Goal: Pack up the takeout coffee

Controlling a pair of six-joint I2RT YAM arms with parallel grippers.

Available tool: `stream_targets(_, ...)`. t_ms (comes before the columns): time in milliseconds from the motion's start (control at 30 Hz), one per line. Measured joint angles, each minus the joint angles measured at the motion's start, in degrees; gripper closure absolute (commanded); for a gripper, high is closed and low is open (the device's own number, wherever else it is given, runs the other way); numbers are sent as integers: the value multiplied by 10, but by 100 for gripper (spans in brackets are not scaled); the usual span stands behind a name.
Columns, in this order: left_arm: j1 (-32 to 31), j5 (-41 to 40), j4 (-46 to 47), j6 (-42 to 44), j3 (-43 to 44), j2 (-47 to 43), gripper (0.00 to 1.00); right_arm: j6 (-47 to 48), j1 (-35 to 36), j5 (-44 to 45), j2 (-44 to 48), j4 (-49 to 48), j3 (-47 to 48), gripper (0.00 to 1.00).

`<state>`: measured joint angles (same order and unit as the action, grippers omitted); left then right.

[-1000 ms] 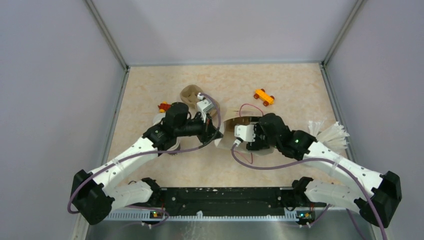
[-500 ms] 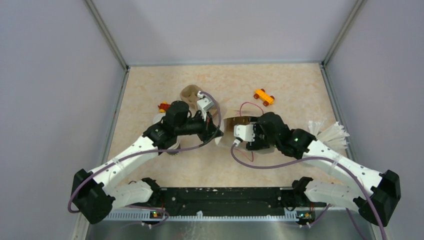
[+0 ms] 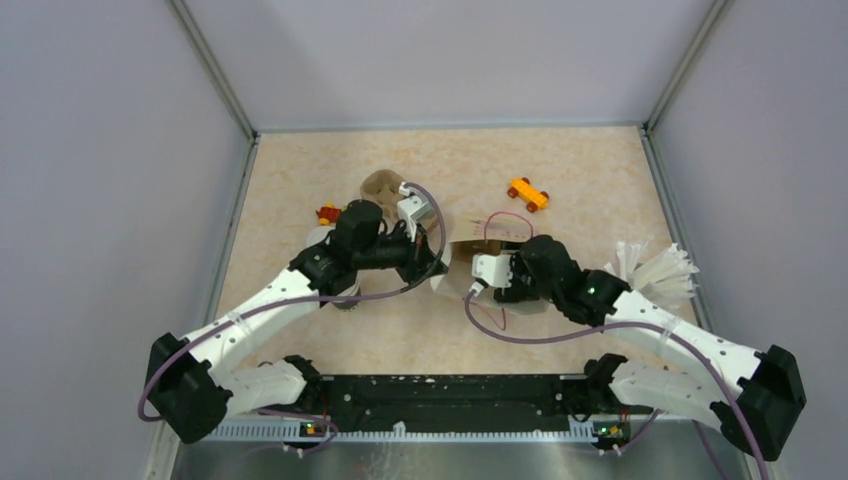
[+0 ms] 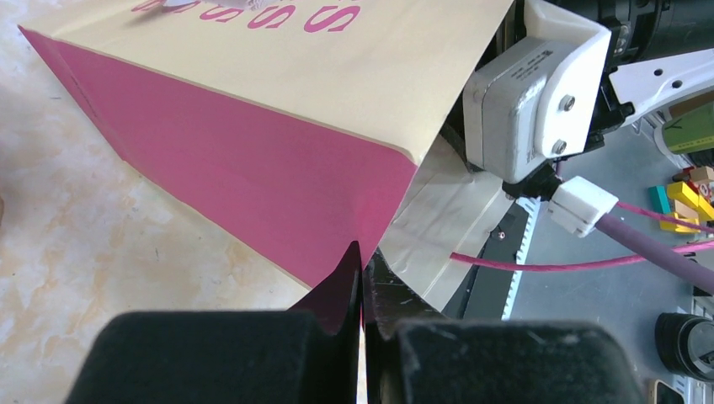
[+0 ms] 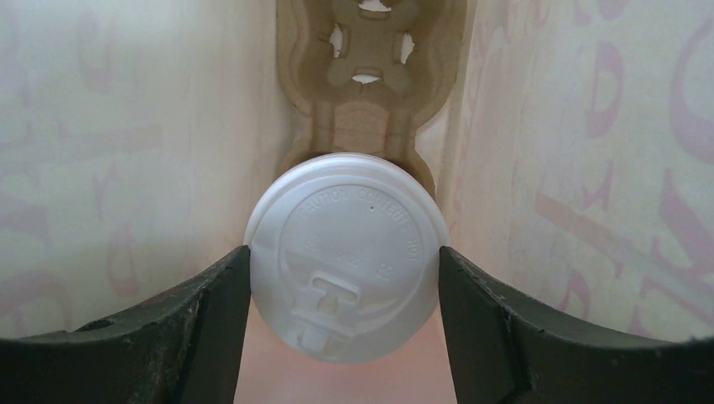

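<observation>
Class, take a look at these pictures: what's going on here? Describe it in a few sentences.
The left end effector is shut on an edge of a pink-and-cream paper bag, holding it. The right end effector is down inside the bag, its fingers pressed against both sides of the takeout coffee. Below the cup lies a brown cardboard cup carrier. Whether the cup is seated in it cannot be told. It is not yet released.

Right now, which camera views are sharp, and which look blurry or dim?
Right wrist: coffee lid crisp, embossed lettering readable, light soft through the paper bag. Left wrist: bag fairly sharp, left fingers a dark blur. Top external: even, shadows faint.
</observation>
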<state>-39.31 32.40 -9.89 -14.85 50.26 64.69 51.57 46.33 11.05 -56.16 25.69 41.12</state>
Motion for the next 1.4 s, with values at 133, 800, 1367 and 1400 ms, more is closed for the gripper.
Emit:
stream_targets(133, -5, -1, -1, 0, 1, 5, 98, -8, -10, 2, 23, -20, -25, 34)
stream_targets(800, -17, -16, -8, 0, 22, 15, 97, -21, -20, -34, 23, 42, 38, 13)
stream_targets(1367, -18, -23, -14, 0, 32, 25, 97, -28, -22, -79, 9, 95, 78, 11)
stream_targets(1400, -18, -23, -14, 0, 32, 26, 97, -28, -22, -80, 9, 95, 78, 11)
